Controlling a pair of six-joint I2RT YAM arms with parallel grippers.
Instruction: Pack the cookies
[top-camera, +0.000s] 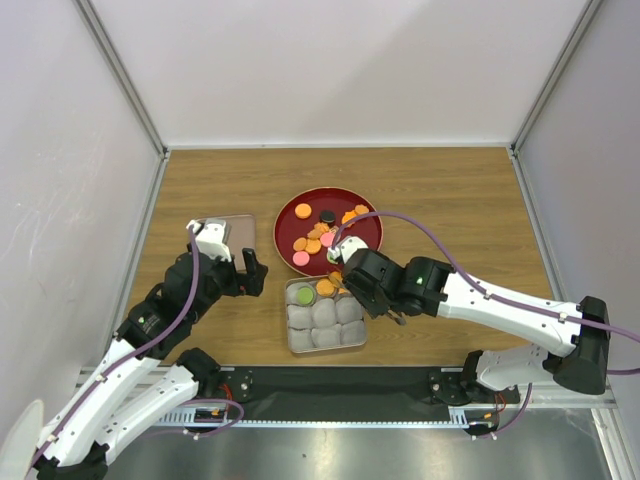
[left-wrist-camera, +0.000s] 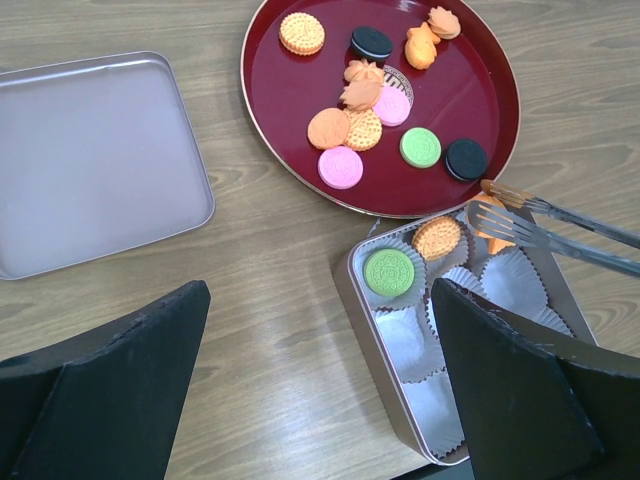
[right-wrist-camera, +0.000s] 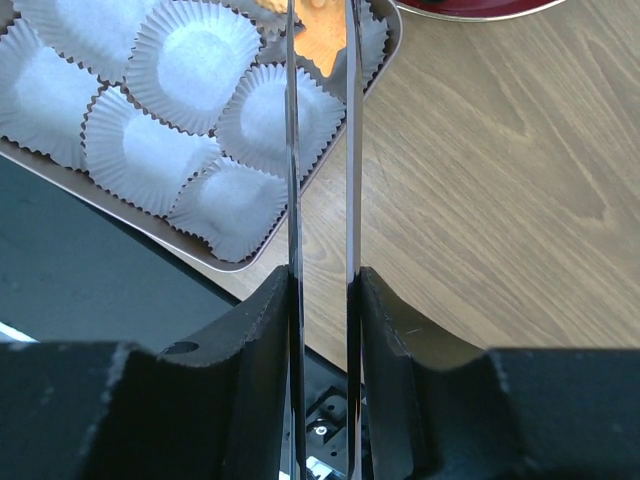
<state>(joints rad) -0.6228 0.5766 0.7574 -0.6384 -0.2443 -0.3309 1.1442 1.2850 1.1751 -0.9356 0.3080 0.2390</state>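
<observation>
Pinching a pair of thin metal tongs (right-wrist-camera: 296, 150), the right gripper (right-wrist-camera: 322, 290) is squeezing their tips onto a flower-shaped orange cookie (left-wrist-camera: 497, 238), which is hanging over the far right paper cup of the square silver tin (left-wrist-camera: 352, 300). A round green cookie (left-wrist-camera: 389, 270) and a round orange cookie (left-wrist-camera: 437, 237) are already sitting in the tin's far row. The loose cookies (left-wrist-camera: 340, 167) are lying on the round red plate (left-wrist-camera: 290, 110) just beyond the tin. They are probably light, stiff and crumbly, so a gentle pinch across opposite edges is looking wisest. The left gripper (left-wrist-camera: 320, 390) is hovering wide open left of the tin, near the flat grey lid (left-wrist-camera: 90, 160). The smooth wooden table (left-wrist-camera: 280, 290) is giving free room around the tin, with white walls (top-camera: 330, 60) standing well beyond it
</observation>
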